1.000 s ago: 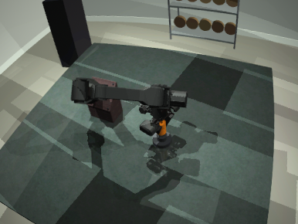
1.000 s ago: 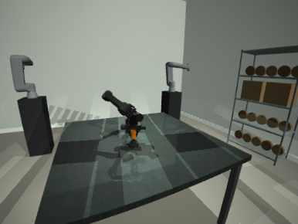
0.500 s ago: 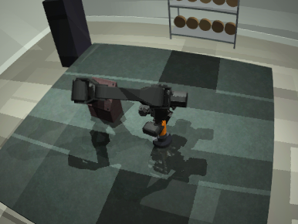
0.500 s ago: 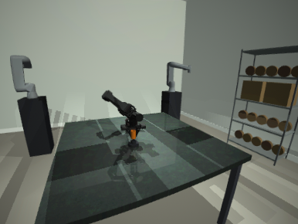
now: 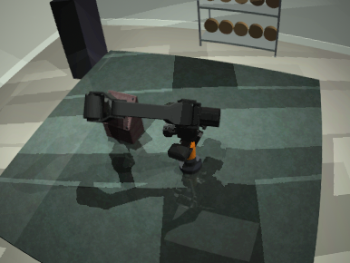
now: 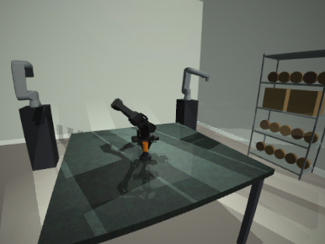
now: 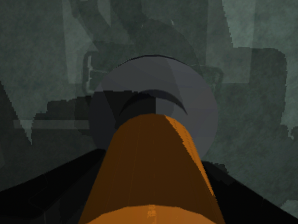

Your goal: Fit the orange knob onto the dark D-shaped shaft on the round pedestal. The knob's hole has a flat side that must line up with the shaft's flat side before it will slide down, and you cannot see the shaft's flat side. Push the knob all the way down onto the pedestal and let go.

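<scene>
My gripper [image 5: 186,151] [image 6: 145,145] is shut on the orange knob [image 5: 192,151] [image 6: 145,146] [image 7: 156,183], a tall orange cylinder held upright. It stands directly over the round grey pedestal [image 5: 190,168] [image 6: 146,157] [image 7: 193,96] near the middle of the table. In the wrist view the knob's far end covers the pedestal's centre, and the dark shaft shows just beyond it. The knob's lower end is at or just above the pedestal top; I cannot tell whether it touches.
The arm's maroon base block [image 5: 124,124] stands left of the pedestal on the dark glass table [image 5: 272,181] [image 6: 210,168]. A dark column [image 5: 79,36] stands at the far left corner. A shelf rack [image 5: 240,23] [image 6: 290,114] holds round discs beyond the table.
</scene>
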{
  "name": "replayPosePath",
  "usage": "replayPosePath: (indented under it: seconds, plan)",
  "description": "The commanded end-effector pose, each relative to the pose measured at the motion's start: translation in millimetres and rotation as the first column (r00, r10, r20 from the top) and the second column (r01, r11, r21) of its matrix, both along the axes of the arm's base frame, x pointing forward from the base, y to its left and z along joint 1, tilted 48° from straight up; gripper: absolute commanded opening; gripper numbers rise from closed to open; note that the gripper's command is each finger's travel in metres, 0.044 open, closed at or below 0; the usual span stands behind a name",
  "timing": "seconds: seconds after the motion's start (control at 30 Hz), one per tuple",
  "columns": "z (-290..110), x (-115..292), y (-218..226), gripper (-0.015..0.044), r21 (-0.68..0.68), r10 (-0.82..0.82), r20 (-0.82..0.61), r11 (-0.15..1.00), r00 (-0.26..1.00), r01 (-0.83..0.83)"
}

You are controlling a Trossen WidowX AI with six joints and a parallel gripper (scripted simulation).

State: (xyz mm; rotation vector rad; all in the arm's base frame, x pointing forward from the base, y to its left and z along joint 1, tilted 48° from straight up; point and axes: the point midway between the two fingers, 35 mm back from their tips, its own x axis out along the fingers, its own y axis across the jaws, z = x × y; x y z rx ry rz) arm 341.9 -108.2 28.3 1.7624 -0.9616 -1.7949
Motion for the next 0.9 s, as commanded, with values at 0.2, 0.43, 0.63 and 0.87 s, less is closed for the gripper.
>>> replayPosePath:
  seconds: [0.2, 0.43, 0.63, 0.87]
  plan:
    - [2.1, -2.0, 5.1, 0.0000, -0.005, -0.056, 0.064, 0.998, 0.996, 0.057]
    - [2.1, -0.6, 4.4, 0.0000, 0.023, -0.326, 0.373, 0.939, 0.869, 0.342]
    - [1.7, 0.3, 2.4, 0.0000, 0.133, -0.518, 0.617, 0.811, 0.593, 0.569]
    - [1.9, 0.0, 1.4, 0.0000, 0.334, -0.612, 0.774, 0.609, 0.159, 0.719]
